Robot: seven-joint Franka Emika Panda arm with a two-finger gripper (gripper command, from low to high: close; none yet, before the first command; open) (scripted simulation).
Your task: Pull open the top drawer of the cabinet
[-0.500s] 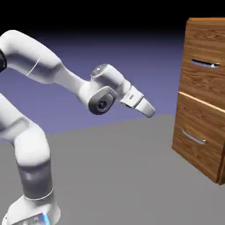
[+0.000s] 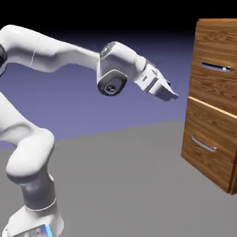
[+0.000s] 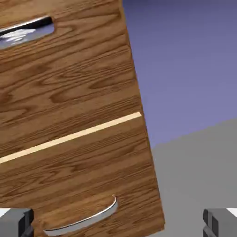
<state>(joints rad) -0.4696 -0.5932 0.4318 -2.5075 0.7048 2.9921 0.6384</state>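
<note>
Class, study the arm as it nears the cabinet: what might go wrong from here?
The open jaws could close on the lower handle, which sits nearer them in the hand view than the top drawer's handle. Tilted as they are, they might also knock the top drawer instead of straddling its bar.

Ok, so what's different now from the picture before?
The robot's gripper went up and moved closer to the cabinet, and the arm bent differently to bring it there. It hasn't grabbed or let go of anything. The top drawer and bottom drawer both stayed shut.
</note>
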